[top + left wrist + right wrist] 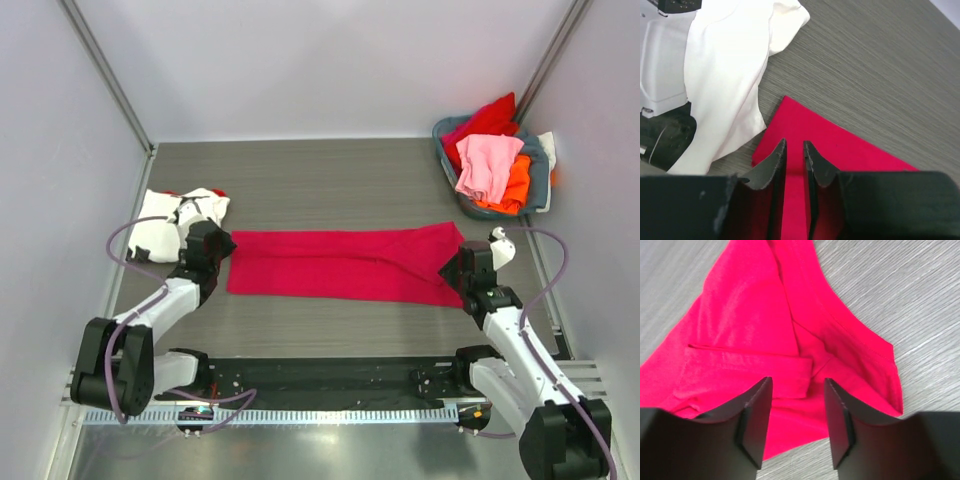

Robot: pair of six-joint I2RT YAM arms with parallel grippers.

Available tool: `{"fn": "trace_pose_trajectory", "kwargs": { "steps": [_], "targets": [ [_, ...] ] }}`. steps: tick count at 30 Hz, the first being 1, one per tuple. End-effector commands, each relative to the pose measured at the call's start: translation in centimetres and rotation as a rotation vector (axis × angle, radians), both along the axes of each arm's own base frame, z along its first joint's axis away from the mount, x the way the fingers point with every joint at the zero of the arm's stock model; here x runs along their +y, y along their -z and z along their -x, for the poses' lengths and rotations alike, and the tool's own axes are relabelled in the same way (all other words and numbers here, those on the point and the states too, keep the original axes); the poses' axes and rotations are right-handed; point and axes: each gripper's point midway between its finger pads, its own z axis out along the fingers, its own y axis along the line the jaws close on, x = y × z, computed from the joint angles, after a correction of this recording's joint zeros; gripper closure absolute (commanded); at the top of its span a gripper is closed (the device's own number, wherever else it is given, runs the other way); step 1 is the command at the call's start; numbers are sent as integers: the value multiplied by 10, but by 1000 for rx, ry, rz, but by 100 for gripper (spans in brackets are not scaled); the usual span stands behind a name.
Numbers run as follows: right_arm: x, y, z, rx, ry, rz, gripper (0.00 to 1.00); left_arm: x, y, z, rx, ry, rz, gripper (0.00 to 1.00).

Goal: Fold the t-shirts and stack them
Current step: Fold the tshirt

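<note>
A crimson-magenta t-shirt [340, 263] lies folded into a long flat band across the middle of the table. My left gripper [222, 245] hovers over its left end; in the left wrist view the jaws [795, 146] stand a narrow gap apart with the red cloth [840, 150] showing between them. My right gripper [452, 270] is at the shirt's right end, about half open over the rumpled cloth [740, 315] in the right wrist view [795, 385]. A white t-shirt with black and red markings [160, 225] lies crumpled at the far left and also shows in the left wrist view [725, 75].
A grey-blue basket [443, 150] stands at the back right corner holding a red tee [490, 118], a pink tee [488, 165] and an orange tee [515, 185]. Walls close the table on the left, back and right.
</note>
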Motion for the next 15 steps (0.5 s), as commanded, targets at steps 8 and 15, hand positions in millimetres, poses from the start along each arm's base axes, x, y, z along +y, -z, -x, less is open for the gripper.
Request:
{"fn": "trace_pose_trajectory", "kwargs": {
  "steps": [8,15],
  "targets": [
    [13,-22,-15,-153,-72,-36,44,1,-36,31,-63,-49,119,67],
    [45,-21,-53,-68,-290,-53,44,-58,-52,24,18,167,145,64]
  ]
}}
